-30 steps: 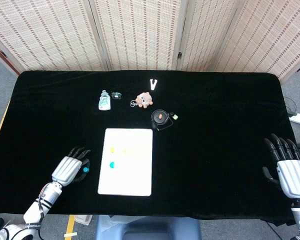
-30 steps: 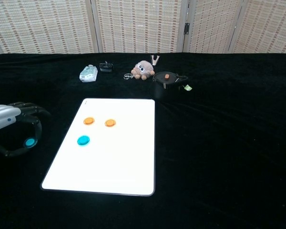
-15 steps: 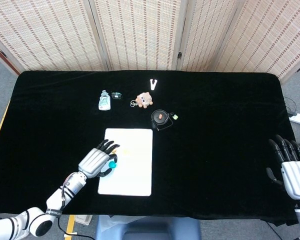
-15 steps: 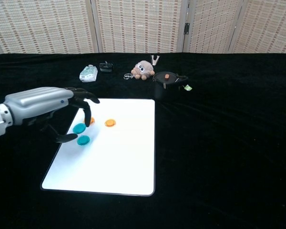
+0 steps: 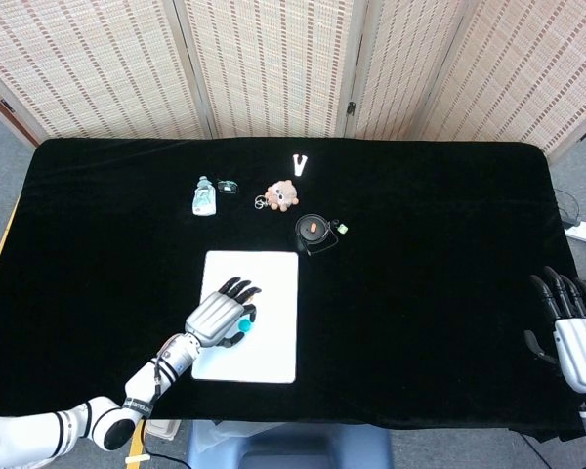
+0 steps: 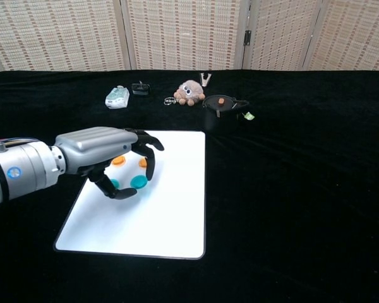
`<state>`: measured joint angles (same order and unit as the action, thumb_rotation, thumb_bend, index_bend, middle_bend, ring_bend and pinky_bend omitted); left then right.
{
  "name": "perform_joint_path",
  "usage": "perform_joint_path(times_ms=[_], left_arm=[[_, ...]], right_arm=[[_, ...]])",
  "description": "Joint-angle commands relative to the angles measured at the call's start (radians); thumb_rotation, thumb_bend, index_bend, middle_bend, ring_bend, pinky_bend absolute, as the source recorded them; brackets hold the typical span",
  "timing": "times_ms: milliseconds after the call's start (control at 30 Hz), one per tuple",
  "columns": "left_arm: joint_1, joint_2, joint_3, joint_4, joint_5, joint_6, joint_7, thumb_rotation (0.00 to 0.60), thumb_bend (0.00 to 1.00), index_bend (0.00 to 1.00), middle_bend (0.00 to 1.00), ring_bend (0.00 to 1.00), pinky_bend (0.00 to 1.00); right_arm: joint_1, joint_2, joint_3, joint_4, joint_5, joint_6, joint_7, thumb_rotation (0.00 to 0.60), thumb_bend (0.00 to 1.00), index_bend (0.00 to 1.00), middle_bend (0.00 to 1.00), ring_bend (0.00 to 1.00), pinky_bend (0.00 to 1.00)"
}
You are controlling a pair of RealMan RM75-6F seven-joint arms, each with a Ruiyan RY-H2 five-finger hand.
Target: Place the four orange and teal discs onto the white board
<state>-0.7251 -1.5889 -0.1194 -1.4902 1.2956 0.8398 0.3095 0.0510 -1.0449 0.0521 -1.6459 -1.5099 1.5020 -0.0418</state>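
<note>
The white board [image 5: 276, 293] [image 6: 170, 208] lies at the front middle of the black table. My left hand [image 5: 222, 318] [image 6: 104, 154] hovers over its left half, pinching a teal disc [image 5: 243, 324] [image 6: 138, 182] between thumb and fingers. Two orange discs [image 6: 118, 161] [image 6: 143, 163] lie on the board, partly hidden under the hand. A second teal disc [image 6: 114, 184] peeks out behind the thumb, also on the board. My right hand [image 5: 571, 327] stands at the table's right front edge with its fingers apart and holding nothing; the chest view does not show it.
Along the back of the table sit a small bottle [image 5: 204, 197], a plush toy [image 5: 282, 194], a white clip [image 5: 300, 163] and a black round case with an orange spot [image 5: 313, 233]. Woven screens stand behind the table.
My left hand has travelled right from the table's left side to over the board, carrying the teal disc. My right hand has sunk slightly lower.
</note>
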Motion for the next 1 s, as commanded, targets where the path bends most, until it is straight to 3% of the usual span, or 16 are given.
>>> perform_joint_path(times_ms=[33,367,700,1000], left_arm=[[-0.009,-0.017,0.002,0.016,-0.026,-0.006,0.022,0.600,0.43,0.48,0.15,0.04,0.00],[-0.017,-0.023,0.014,0.021,-0.068,0.004,0.056,0.600,0.42,0.47,0.15,0.03,0.00],[-0.021,-0.013,0.015,-0.005,-0.074,0.018,0.034,0.600,0.42,0.29,0.14,0.00,0.00],[0.070,0.136,-0.043,-0.095,-0.041,0.182,-0.147,0.600,0.42,0.25,0.13,0.00,0.00]], right_arm=[[-0.001,0.000,0.000,0.000,0.000,0.001,0.001,0.600,0.43,0.00,0.00,0.00,0.00],[-0.002,0.001,0.001,0.003,0.001,0.001,0.004,0.600,0.43,0.00,0.00,0.00,0.00],[-0.004,0.002,0.004,0.003,0.000,0.005,0.006,0.600,0.43,0.00,0.00,0.00,0.00],[-0.002,0.019,0.007,0.005,0.005,-0.002,0.025,0.600,0.43,0.00,0.00,0.00,0.00]])
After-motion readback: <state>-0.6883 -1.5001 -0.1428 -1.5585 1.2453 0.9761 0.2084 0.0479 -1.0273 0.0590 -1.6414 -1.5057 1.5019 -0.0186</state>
